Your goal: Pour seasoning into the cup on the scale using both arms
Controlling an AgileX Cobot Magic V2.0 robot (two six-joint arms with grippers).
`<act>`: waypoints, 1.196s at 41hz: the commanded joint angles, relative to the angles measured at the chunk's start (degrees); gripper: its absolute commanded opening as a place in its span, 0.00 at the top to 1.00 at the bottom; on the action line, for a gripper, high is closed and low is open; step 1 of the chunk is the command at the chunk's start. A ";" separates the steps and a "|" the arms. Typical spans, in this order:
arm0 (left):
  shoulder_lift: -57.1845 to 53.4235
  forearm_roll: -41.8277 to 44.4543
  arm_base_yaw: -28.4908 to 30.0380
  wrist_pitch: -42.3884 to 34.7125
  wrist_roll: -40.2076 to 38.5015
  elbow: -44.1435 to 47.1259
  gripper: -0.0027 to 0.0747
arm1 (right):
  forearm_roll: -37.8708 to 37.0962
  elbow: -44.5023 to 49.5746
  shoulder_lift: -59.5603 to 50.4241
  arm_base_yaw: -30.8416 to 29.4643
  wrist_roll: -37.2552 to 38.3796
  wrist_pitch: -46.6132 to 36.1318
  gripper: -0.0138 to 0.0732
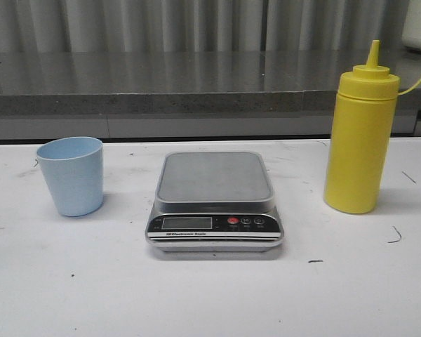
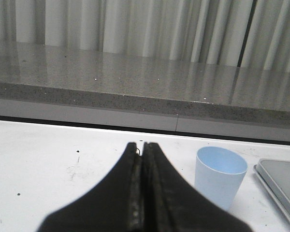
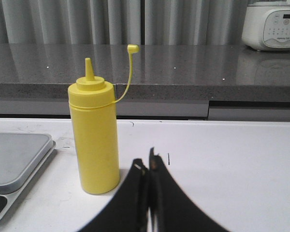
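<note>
The light blue cup (image 1: 71, 175) stands upright on the white table, left of the scale (image 1: 215, 200), not on it. The yellow seasoning bottle (image 1: 361, 137) stands upright to the right of the scale, its cap off and dangling on a tether. Neither arm shows in the front view. In the left wrist view my left gripper (image 2: 141, 146) is shut with nothing in it, short of the cup (image 2: 219, 177). In the right wrist view my right gripper (image 3: 147, 162) is shut and empty, beside and nearer the camera than the bottle (image 3: 94, 140).
A grey stone ledge (image 1: 196, 84) runs along the back of the table in front of grey curtains. A white appliance (image 3: 273, 24) sits on the ledge at the far right. The scale's edge (image 2: 280, 179) lies just past the cup.
</note>
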 commanded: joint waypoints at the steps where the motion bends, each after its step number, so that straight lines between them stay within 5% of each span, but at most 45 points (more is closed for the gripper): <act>1: -0.95 -0.50 -0.01 -5.26 -0.13 1.32 0.99 | -0.85 -0.39 -0.99 -0.05 0.05 -5.74 0.92; 10: -0.95 -0.50 -0.01 -8.04 -0.13 -1.09 0.99 | -0.85 -2.08 -0.99 -0.05 0.05 -10.29 0.92; 19: 0.92 -0.54 -0.01 2.15 -0.13 -14.53 0.99 | -1.45 -13.46 -0.57 -0.05 -0.32 1.91 0.92; 33: 18.39 -0.54 -0.01 24.82 -0.13 -36.59 0.99 | -2.13 -32.79 11.71 0.02 -0.74 23.31 0.92; 49: 29.63 -0.77 -0.01 25.77 -0.13 -37.45 0.99 | -2.13 -36.65 25.54 0.02 -4.32 28.83 0.92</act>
